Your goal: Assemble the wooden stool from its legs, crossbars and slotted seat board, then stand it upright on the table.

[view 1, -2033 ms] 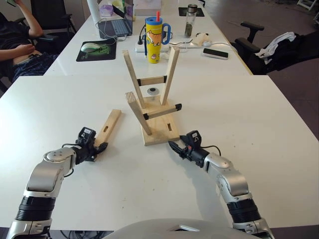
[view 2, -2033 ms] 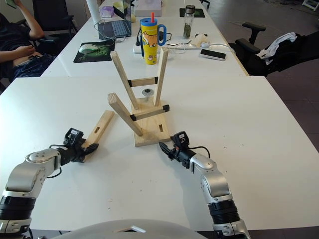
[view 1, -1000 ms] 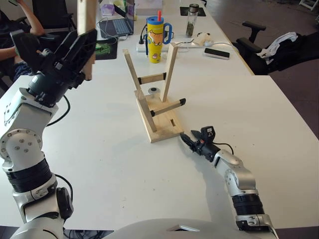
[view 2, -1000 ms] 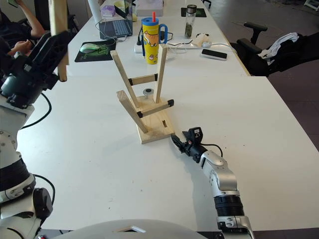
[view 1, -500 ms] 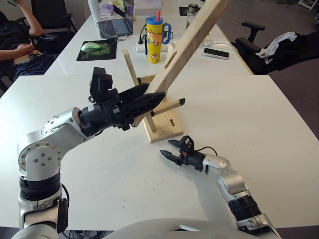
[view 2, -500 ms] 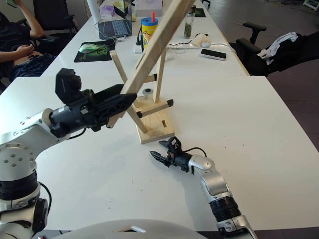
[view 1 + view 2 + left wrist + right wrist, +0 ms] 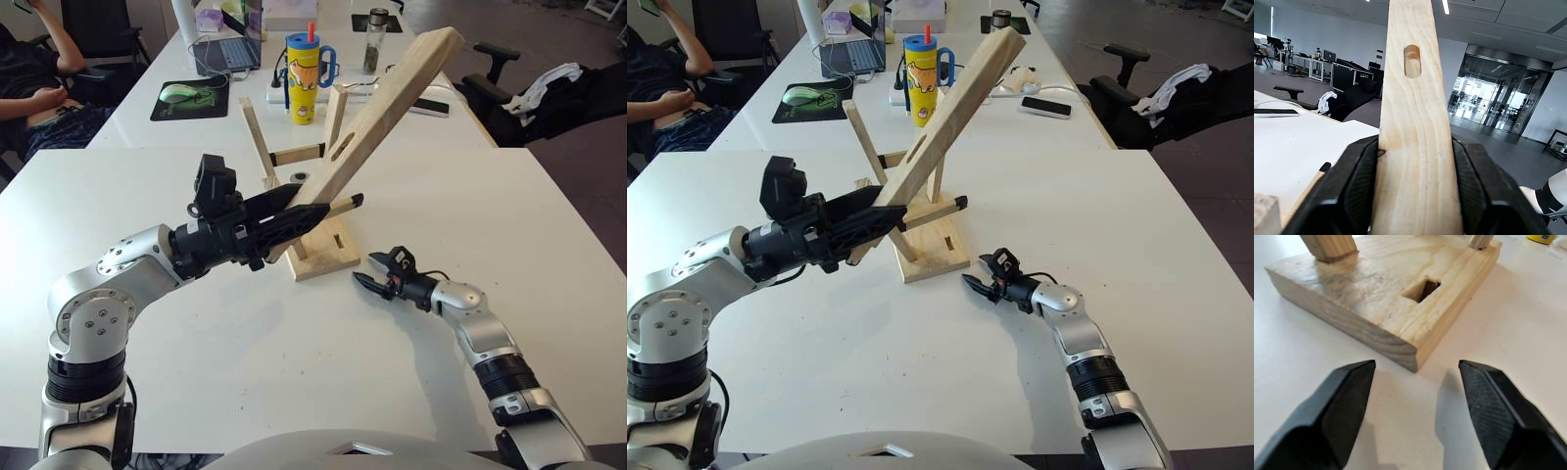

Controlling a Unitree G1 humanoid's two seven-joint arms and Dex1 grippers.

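The stool leg (image 7: 384, 116) is squeezed, tilted, by jaws of the left gripper (image 7: 290, 208). The right gripper (image 7: 365, 269) has jaws spread apart near the seat board (image 7: 323, 259).

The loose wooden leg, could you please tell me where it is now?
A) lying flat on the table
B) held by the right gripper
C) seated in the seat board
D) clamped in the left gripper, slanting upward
D: the left gripper is shut on the wooden leg, which slants up above the seat board.
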